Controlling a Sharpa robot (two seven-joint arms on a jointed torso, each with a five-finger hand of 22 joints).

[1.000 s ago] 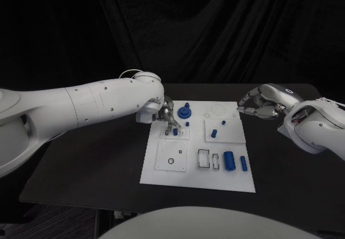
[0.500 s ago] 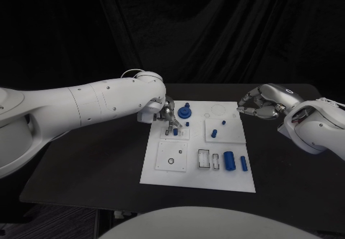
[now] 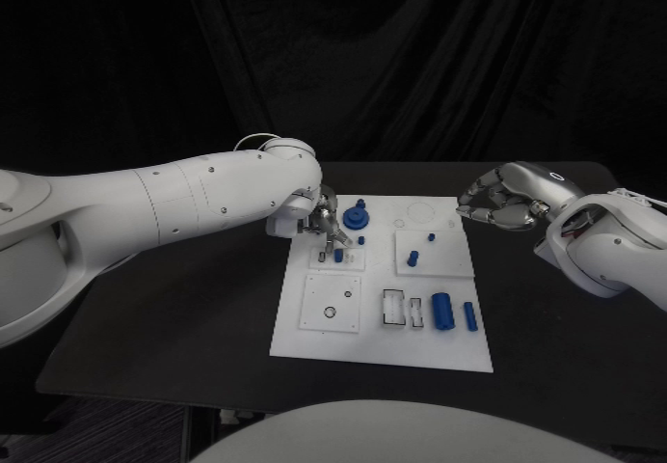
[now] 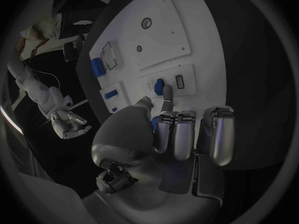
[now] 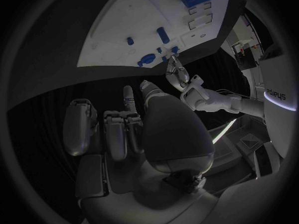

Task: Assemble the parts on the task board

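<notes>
Left hand (image 3: 321, 228) is down over the far-left part of the white task board (image 3: 348, 338), fingertips (image 4: 167, 91) shut and empty above a small blue peg (image 3: 338, 256) on a little raised white block. Right hand (image 3: 497, 205) hangs off the board's far-right corner, fingers curled in, holding nothing. Other blue parts: a round knobbed piece (image 3: 356, 216) just beyond the left hand, a short peg (image 3: 414, 258) standing in the middle block, a fat cylinder (image 3: 442, 311) and a slimmer one (image 3: 470, 316) lying near the right edge beside two empty rectangular slots. To seat a peg well, I'd say keep the peg upright, line it square with the slot before pressing, push straight down without tilting, and let go only once it sits flush; sideways force could shift the board since nothing visibly clamps it. Keep the wrist clear of the knobbed piece close behind. Surface is a matte black table (image 3: 167, 318), board sitting flat mid-table, long side running away from the robot. Room behind is black curtain, dim.
</notes>
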